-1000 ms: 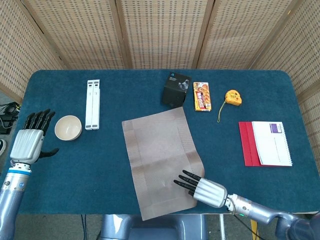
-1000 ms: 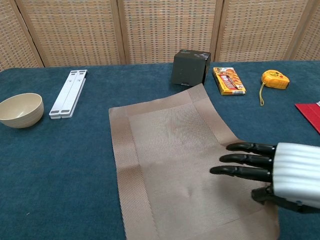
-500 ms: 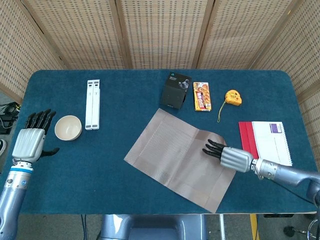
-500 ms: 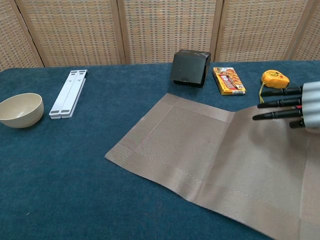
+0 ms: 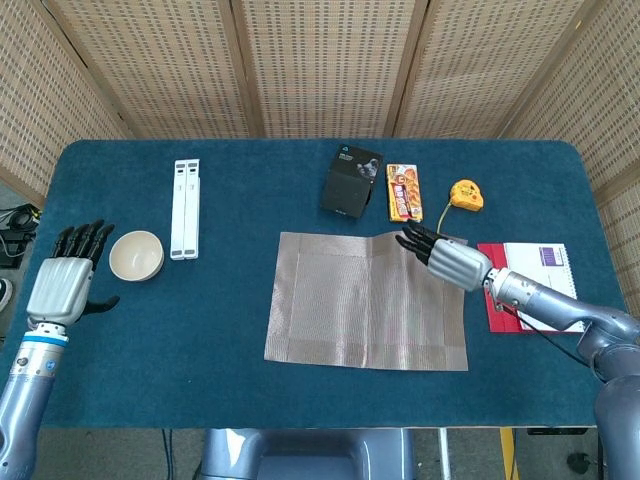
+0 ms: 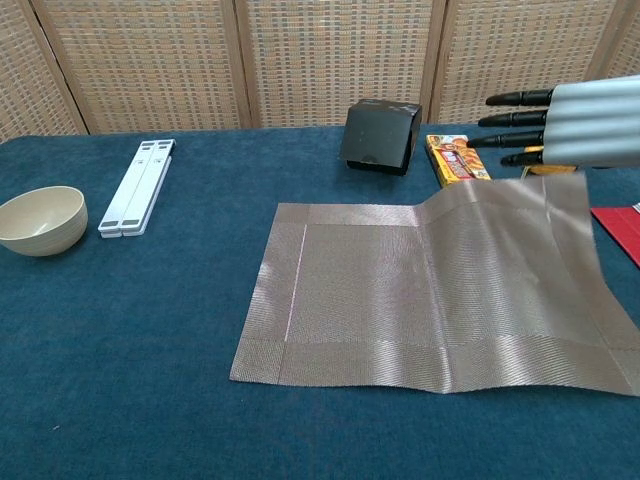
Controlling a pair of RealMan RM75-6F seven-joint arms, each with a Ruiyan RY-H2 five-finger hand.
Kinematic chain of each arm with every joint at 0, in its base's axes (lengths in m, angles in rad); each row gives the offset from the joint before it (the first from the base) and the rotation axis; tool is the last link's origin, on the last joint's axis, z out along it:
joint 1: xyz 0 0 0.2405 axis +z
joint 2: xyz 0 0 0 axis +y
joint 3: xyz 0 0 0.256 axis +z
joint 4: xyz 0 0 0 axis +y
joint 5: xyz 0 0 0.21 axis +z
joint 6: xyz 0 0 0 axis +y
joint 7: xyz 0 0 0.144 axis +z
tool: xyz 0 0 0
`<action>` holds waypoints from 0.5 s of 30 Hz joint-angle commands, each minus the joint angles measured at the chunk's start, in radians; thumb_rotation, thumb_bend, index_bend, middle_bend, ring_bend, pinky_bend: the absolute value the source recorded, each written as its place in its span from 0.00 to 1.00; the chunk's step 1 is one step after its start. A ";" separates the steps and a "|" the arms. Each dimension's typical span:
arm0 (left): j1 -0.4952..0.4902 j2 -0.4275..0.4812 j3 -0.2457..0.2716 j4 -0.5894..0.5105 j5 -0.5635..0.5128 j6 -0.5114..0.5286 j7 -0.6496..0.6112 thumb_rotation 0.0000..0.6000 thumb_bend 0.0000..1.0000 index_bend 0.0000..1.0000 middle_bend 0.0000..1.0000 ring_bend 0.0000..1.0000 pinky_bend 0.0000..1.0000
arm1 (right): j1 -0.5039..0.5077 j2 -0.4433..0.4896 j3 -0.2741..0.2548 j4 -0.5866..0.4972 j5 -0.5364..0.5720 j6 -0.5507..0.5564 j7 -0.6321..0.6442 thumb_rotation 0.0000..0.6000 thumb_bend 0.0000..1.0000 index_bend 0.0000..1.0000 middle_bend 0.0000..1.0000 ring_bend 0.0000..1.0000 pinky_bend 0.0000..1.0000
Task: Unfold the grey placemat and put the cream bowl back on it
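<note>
The grey placemat [image 5: 365,300] [image 6: 400,290] lies unfolded in the middle of the blue table, long side left to right. Its far right corner is raised off the cloth, just let go by my right hand [image 5: 445,258] [image 6: 565,125], whose fingers point left above it. The cream bowl [image 5: 136,255] [image 6: 40,220] stands upright and empty at the left, well clear of the mat. My left hand [image 5: 65,280] hovers just left of the bowl near the table's edge, fingers spread and holding nothing; only the head view shows it.
A white folded stand [image 5: 185,208] [image 6: 138,187] lies right of the bowl. Behind the mat are a black box [image 5: 351,181] [image 6: 381,135], a snack pack [image 5: 404,192] [image 6: 457,160] and a yellow tape measure [image 5: 465,194]. A red notebook [image 5: 530,287] lies at the right.
My right hand swept from the front edge to the back right, dragging the mat's corner with it. The mat turned from lengthwise to crosswise. Bowl and left hand stayed put.
</note>
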 commanded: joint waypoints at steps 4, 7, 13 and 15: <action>-0.014 -0.009 0.013 0.029 0.050 -0.024 -0.036 1.00 0.00 0.00 0.00 0.00 0.00 | -0.118 0.050 0.092 -0.159 0.152 0.129 0.018 1.00 0.00 0.00 0.00 0.00 0.00; -0.025 -0.012 0.027 0.047 0.102 -0.043 -0.074 1.00 0.00 0.00 0.00 0.00 0.00 | -0.204 0.103 0.125 -0.323 0.239 0.180 0.050 1.00 0.00 0.00 0.00 0.00 0.00; -0.065 -0.042 0.059 0.095 0.233 -0.086 -0.172 1.00 0.00 0.00 0.00 0.00 0.00 | -0.345 0.144 0.140 -0.498 0.339 0.278 0.165 1.00 0.00 0.00 0.00 0.00 0.00; -0.089 -0.056 0.076 0.112 0.295 -0.111 -0.239 1.00 0.00 0.00 0.00 0.00 0.00 | -0.394 0.144 0.136 -0.547 0.375 0.293 0.223 1.00 0.00 0.00 0.00 0.00 0.00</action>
